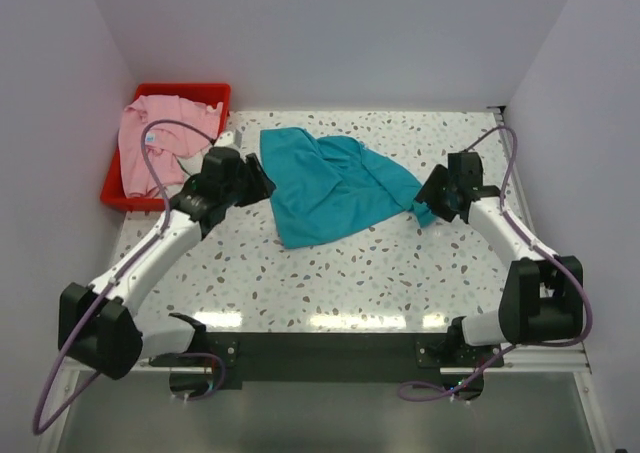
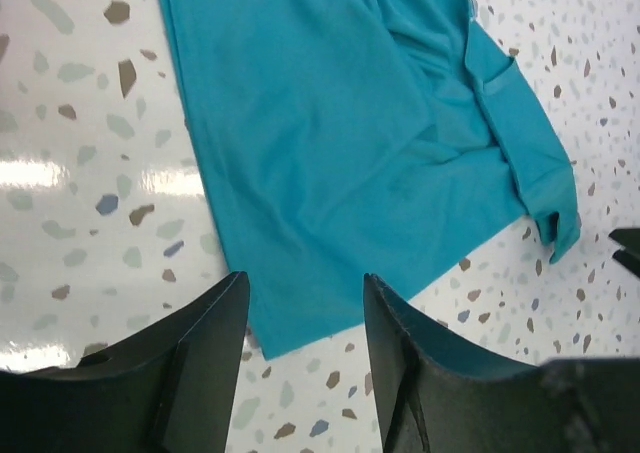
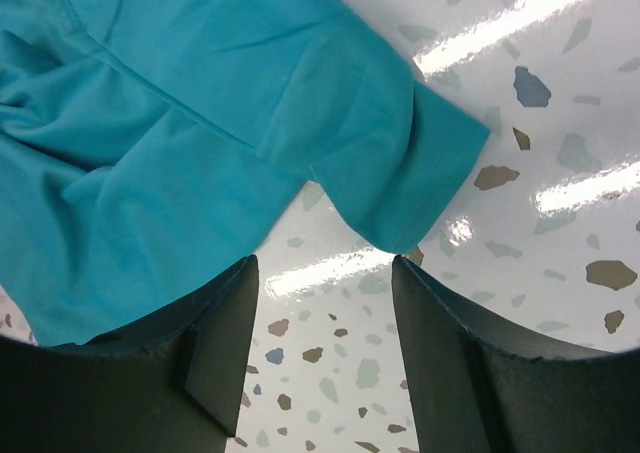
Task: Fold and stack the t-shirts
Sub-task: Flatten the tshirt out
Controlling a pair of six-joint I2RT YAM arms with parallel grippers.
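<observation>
A teal t-shirt (image 1: 330,185) lies rumpled and spread on the speckled table (image 1: 340,278). A pink t-shirt (image 1: 160,138) lies bunched in the red bin (image 1: 215,94) at the back left. My left gripper (image 1: 262,178) is open and empty at the teal shirt's left edge; in the left wrist view the shirt's corner (image 2: 340,173) lies just ahead of the open fingers (image 2: 305,303). My right gripper (image 1: 428,203) is open and empty at the shirt's right tip; in the right wrist view the sleeve (image 3: 390,153) lies just ahead of the gripper (image 3: 325,273).
The red bin stands at the table's back left corner against the white walls. Purple cables run along both arms. A black base rail (image 1: 330,353) runs along the near edge.
</observation>
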